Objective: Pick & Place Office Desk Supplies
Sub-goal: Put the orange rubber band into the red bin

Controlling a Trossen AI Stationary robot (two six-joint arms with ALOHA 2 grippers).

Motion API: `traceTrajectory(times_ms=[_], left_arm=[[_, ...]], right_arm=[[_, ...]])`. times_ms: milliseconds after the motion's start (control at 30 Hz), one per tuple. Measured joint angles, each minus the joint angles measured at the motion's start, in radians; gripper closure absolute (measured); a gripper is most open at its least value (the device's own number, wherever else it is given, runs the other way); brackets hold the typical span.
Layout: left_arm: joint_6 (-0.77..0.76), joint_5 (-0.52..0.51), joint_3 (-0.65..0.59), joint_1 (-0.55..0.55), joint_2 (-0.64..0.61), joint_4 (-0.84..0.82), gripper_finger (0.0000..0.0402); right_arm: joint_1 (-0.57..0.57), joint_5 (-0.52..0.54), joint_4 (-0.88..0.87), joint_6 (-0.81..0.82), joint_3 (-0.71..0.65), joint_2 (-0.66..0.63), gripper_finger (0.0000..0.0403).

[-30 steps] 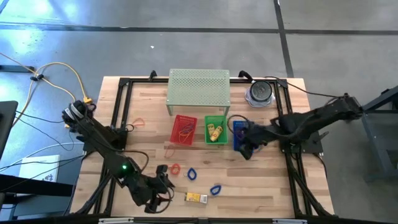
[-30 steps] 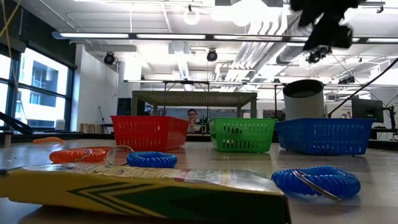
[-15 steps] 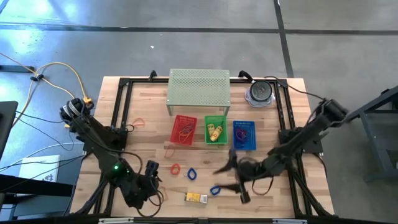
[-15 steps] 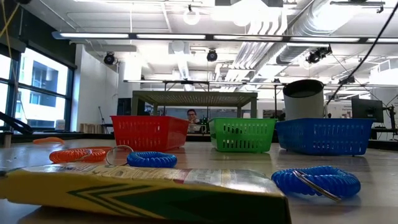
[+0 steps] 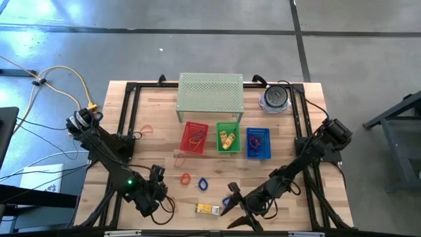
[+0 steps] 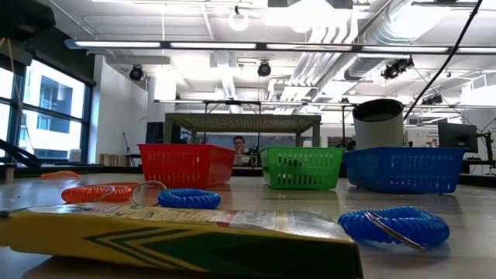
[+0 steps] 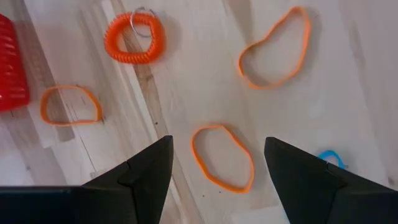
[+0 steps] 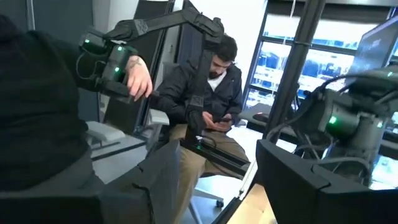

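A wooden table (image 5: pixel 289 168) inside a black frame is standing in a bright workshop, and a seated person (image 8: pixel 208 118) is looking down at a phone beyond it. Along the table's middle a red basket (image 5: pixel 195 137), a green basket (image 5: pixel 228 137) and a blue basket (image 5: pixel 258 142) are sitting in a row. The yellow box (image 5: pixel 207 209) is lying flat near the front edge, its long axis running left to right across the table. A blue coil loop (image 5: pixel 202 184) and a red loop (image 5: pixel 185 178) are lying just behind it. The left gripper (image 5: pixel 158 176) is hovering over the front left, fingers spread and empty above an orange band (image 7: pixel 222 157). The right gripper (image 5: pixel 235 209) is hanging at the front edge right of the box, fingers spread, holding nothing.
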Motion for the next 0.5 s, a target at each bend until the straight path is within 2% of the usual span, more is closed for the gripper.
traceTrajectory(times_ms=[300,433,500], left_arm=[[-0.068,0.009,0.000,0.000,0.070,0.078,0.0158],[-0.089,0.030,0.000,0.000,0.069,0.000,0.0158],[-0.147,0.031,0.000,0.000,0.068,-0.053,0.0158]], right_arm=[[0.017,-0.006,-0.035,-0.041,0.000,0.001,0.0204],[0.017,-0.004,-0.053,-0.041,0.000,0.002,0.0204],[0.017,-0.004,-0.051,-0.041,0.000,0.002,0.0204]])
